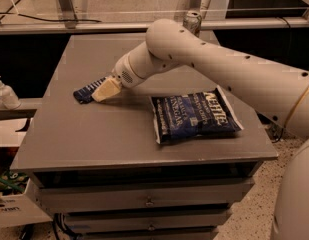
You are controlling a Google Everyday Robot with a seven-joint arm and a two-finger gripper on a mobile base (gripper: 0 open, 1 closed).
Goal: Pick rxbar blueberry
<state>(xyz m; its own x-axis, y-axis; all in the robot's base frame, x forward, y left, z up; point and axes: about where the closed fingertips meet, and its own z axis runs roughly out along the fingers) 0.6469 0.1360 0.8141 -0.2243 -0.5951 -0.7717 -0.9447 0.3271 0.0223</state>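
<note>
Camera view: grey table with drawers below its near edge. The white arm comes in from the right and reaches across to the table's left part. The gripper, cream coloured, is low at the table top, left of centre, pointing left and down. The rxbar blueberry, a dark navy flat bar, lies on the table just left of the gripper; its right end is hidden under the gripper tip. The gripper seems to touch the bar, but how far open it is and whether it has hold of the bar cannot be told. A blue-and-white chip bag lies flat right of centre, well apart from the bar. A can stands at the far edge behind the arm. A pump bottle stands off the table on the left.
</note>
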